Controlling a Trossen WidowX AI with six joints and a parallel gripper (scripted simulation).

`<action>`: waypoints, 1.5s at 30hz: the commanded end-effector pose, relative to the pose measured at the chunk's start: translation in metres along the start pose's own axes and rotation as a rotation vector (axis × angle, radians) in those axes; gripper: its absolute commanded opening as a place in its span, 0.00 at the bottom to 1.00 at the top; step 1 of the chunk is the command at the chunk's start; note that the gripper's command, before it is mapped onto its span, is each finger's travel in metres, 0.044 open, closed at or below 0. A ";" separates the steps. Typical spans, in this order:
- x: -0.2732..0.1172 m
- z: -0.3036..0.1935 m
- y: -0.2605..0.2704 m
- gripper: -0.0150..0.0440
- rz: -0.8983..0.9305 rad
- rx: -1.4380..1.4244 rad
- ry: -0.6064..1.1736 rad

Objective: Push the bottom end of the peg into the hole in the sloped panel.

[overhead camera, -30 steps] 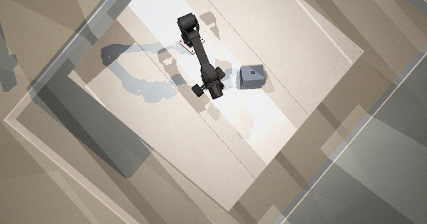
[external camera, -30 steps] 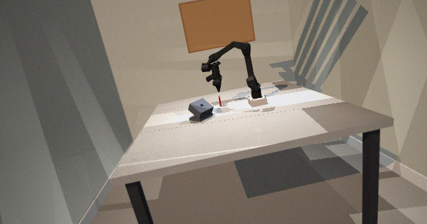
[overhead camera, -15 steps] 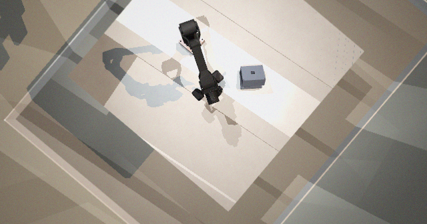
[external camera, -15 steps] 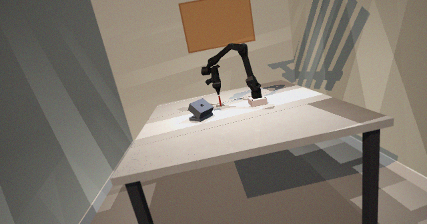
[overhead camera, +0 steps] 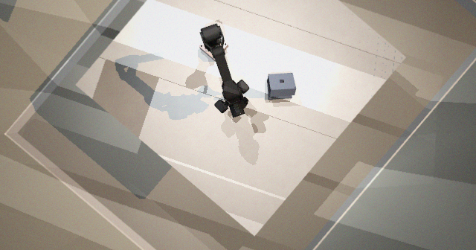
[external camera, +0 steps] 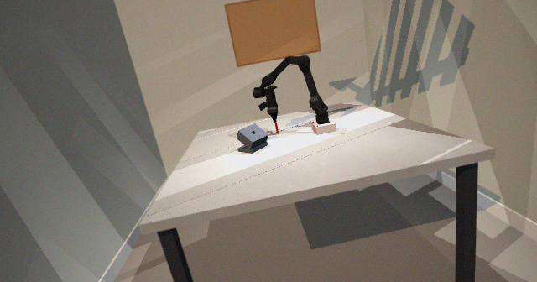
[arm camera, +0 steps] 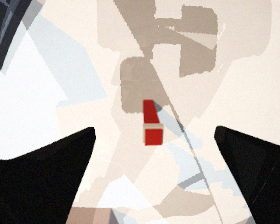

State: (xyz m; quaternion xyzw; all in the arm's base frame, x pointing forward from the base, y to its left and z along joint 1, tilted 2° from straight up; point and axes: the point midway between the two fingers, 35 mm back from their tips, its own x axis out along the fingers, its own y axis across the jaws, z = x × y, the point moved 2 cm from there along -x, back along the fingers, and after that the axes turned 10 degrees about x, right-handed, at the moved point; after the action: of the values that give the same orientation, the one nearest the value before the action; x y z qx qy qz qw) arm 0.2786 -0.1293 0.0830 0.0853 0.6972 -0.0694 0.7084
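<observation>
While the peg (external camera: 277,127) (arm camera: 153,136) still has to be gripped, the gripper (external camera: 275,121) (arm camera: 156,132) stands wide, its two black fingers at the lower left and lower right of the wrist view with nothing held between them. In that view the peg's red, squarish top shows just right of the middle, in the gap, and neither finger appears to touch it. The exterior view has the peg upright on the table (external camera: 336,164), near the centre of the frame, directly under the fingertips.

From there the arm (overhead camera: 224,69) (external camera: 310,78) reaches back to its pale base (external camera: 324,127), right of centre in the exterior view; from above it runs from the upper left down toward the middle and hides the peg. The grey block with the sloped face (overhead camera: 281,88) (external camera: 252,136) sits to the right of the gripper in the top view, to its lower left in the exterior one, its small square hole (overhead camera: 282,81) (external camera: 253,133) unfilled.

So the task looks barely begun: closing on the peg, lifting, tilting and turning it to match the hole, pushing it in and letting go all remain.
</observation>
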 end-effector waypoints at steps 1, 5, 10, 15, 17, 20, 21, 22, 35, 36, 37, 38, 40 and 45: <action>0.008 -0.002 0.001 1.00 0.007 -0.002 0.007; 0.014 -0.002 0.001 1.00 0.007 -0.002 0.007; 0.023 -0.002 0.001 1.00 0.007 -0.002 0.007; 0.031 -0.003 0.001 1.00 0.007 -0.002 0.007; 0.034 -0.003 0.001 1.00 0.007 -0.002 0.007; 0.039 -0.004 0.002 1.00 0.007 -0.002 0.007; 0.040 -0.004 0.002 1.00 0.007 -0.002 0.007; 0.041 -0.004 0.002 1.00 0.007 -0.002 0.007; 0.038 -0.002 0.000 0.56 0.001 -0.003 0.003; 0.038 -0.002 0.000 0.51 0.001 -0.003 0.003; 0.038 -0.002 0.000 0.47 0.001 -0.003 0.003; 0.038 -0.002 0.000 0.42 0.001 -0.003 0.003; 0.038 -0.002 0.000 0.33 0.001 -0.003 0.003; 0.038 -0.002 0.000 0.28 0.001 -0.003 0.003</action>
State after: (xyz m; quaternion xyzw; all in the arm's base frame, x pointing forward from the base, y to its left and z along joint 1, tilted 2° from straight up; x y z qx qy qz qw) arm 0.2769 -0.1275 0.0445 0.0849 0.6988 -0.0678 0.7071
